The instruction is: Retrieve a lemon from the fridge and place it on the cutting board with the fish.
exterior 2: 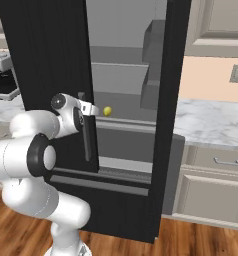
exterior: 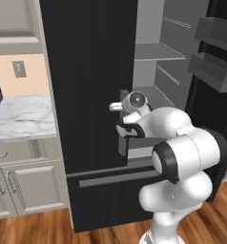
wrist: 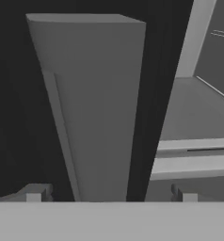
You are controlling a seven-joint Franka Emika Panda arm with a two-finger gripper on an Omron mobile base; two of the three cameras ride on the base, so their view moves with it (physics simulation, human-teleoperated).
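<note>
The black fridge (exterior: 87, 71) has its left door shut and its right door swung open, baring grey shelves (exterior: 156, 52). A small yellow-green lemon (exterior 2: 107, 111) lies on a middle shelf, just right of the shut door's edge. My gripper (wrist: 109, 193) is open at the front of the left door. Its two fingertips (wrist: 34, 193) stand on either side of the long grey door handle (wrist: 95, 108), with a gap on each side. From the left base camera the arm hides the lemon. The cutting board and the fish are out of view.
The open right door (exterior: 213, 71) carries grey bins and juts out toward me. The bottom drawer with its grey bar handle (exterior: 115, 178) is shut. Marble counters (exterior: 20, 119) (exterior 2: 211, 120) over beige cabinets flank the fridge. The floor is wood.
</note>
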